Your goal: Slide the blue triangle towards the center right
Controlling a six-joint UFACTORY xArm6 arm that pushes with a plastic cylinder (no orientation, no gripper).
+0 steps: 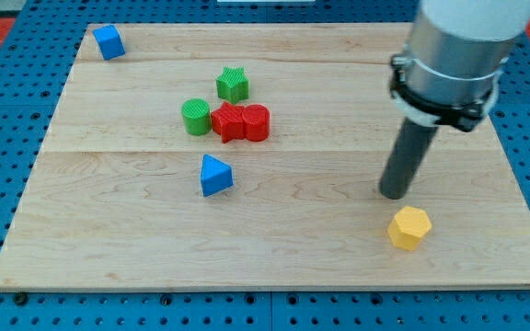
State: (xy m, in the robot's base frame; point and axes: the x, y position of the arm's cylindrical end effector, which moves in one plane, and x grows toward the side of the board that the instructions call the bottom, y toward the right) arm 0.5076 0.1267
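Note:
The blue triangle (215,176) lies on the wooden board (109,230), a little left of the middle and toward the view's bottom. My tip (394,195) rests on the board far to the triangle's right, with a wide gap between them. The tip stands just above and slightly left of a yellow hexagon block (409,228). The rod rises into a large grey arm housing at the view's top right.
A green star (233,84), a green cylinder (195,118), a red star-like block (229,122) and a red cylinder (256,122) cluster above the triangle. A blue cube (109,42) sits at the top left corner. A blue pegboard (7,138) surrounds the board.

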